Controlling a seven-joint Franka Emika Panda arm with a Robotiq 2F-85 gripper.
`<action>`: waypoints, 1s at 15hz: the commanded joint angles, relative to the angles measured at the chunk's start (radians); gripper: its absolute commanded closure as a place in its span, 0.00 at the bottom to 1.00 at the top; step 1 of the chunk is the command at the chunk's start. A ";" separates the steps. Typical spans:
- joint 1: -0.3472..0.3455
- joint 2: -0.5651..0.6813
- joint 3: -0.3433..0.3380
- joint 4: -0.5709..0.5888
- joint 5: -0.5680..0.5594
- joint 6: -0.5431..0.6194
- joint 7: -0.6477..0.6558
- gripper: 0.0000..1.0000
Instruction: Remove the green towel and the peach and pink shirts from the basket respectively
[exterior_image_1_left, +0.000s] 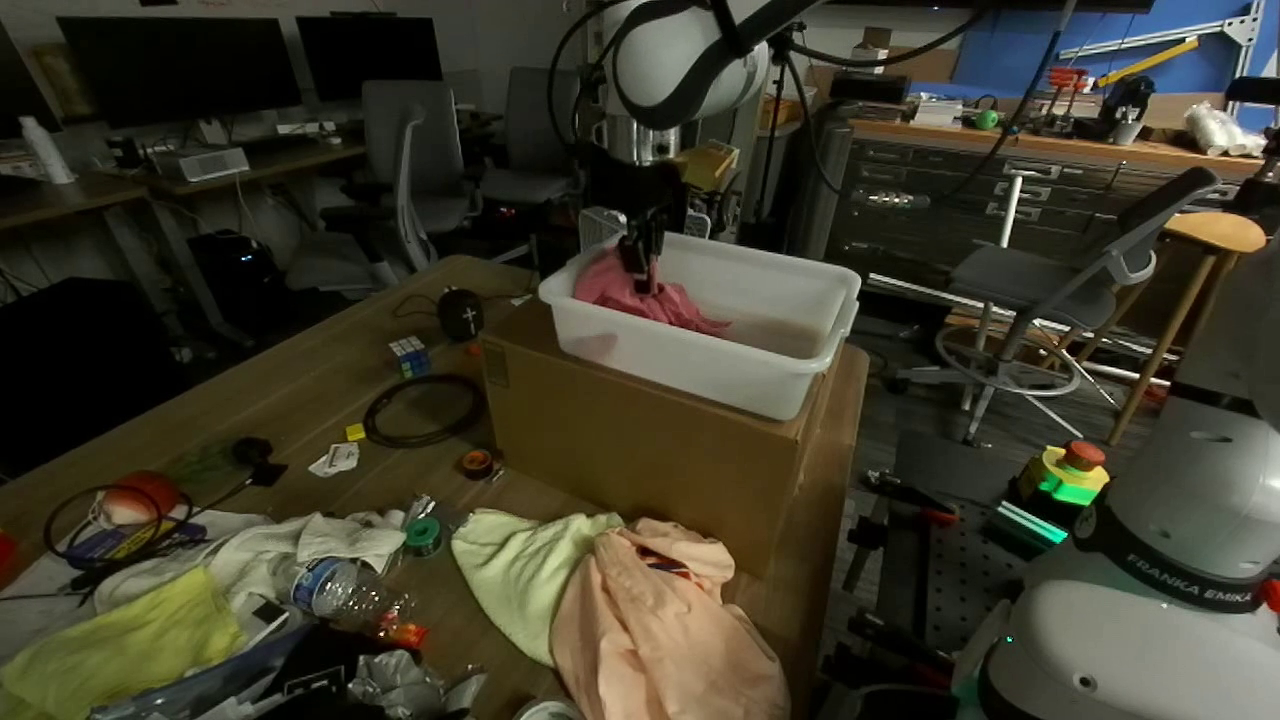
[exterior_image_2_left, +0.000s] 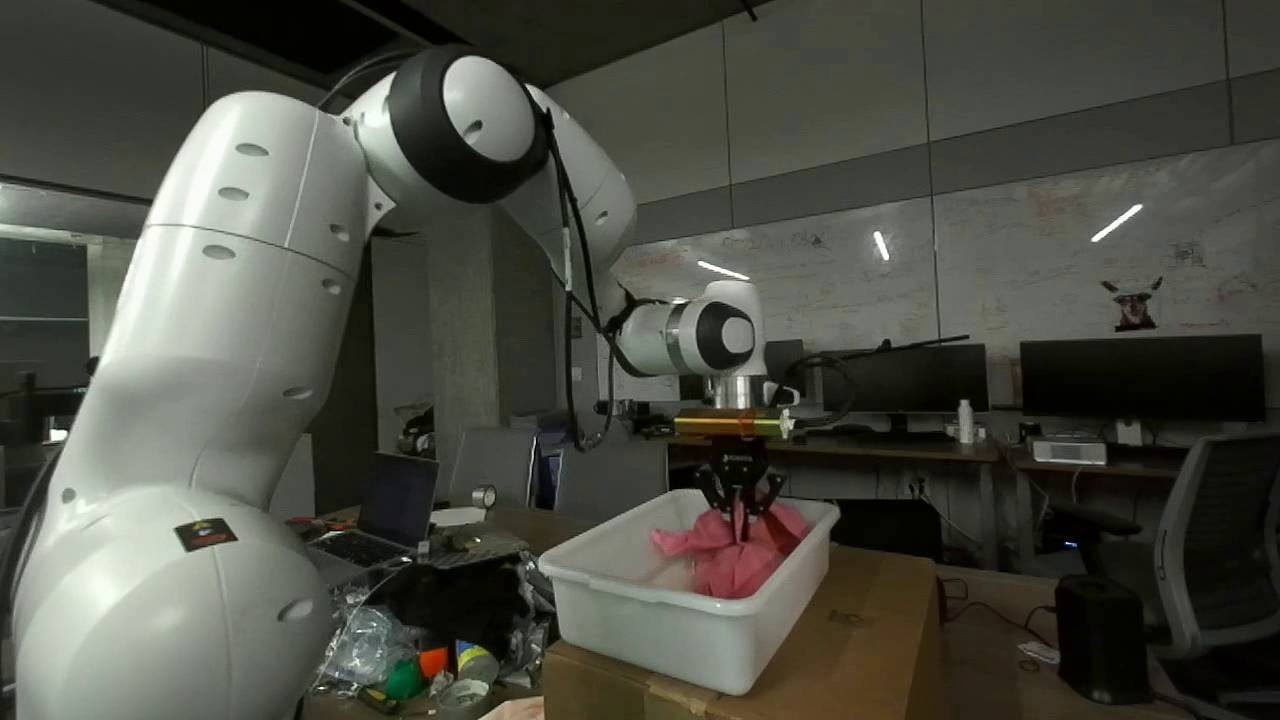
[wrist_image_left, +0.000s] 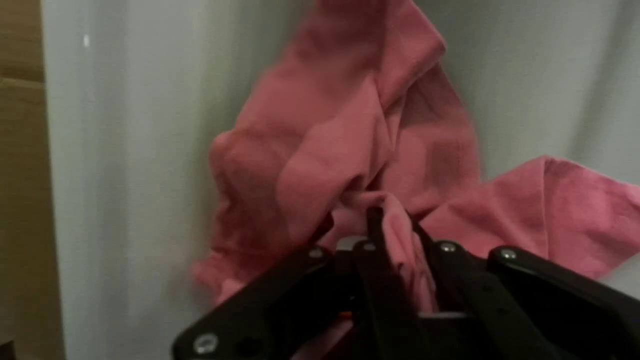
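Standing here watching, I'd say this is the last item. The pink shirt (exterior_image_1_left: 615, 292) is bunched in the white basket (exterior_image_1_left: 680, 365), at the nine-to-ten o'clock end in an exterior view, and the gripper (wrist_image_left: 397, 222) is pinched onto a fold of it; the wrist view shows cloth sandwiched in there. Green towel (exterior_image_1_left: 515, 565) and peach shirt (exterior_image_1_left: 660, 630) are already out on the table (exterior_image_1_left: 285, 405), around seven and six o'clock from the basket.

What'd worry me: it's only got one fold that I can see. In the wrist view a loose flap runs off toward three o'clock and more cloth spreads up toward twelve, so if that pinch is shallow (can't tell how deep it goes), the shirt's weight could peel it out mid-lift. Go sideways too low and a trailing bit could catch the rim and drag the basket. Its corner between four and five o'clock sits right by the edge of the cardboard box (exterior_image_1_left: 640, 460), so a decent tug might tip it. Then drop it clear of the plastic bottle (exterior_image_1_left: 348, 598) at eight o'clock.
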 joint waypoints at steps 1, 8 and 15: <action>-0.012 -0.123 0.000 -0.079 0.048 0.117 0.033 0.93; 0.010 -0.315 -0.005 -0.162 0.082 0.308 0.165 0.93; 0.046 -0.387 0.030 -0.190 -0.010 0.421 0.279 0.93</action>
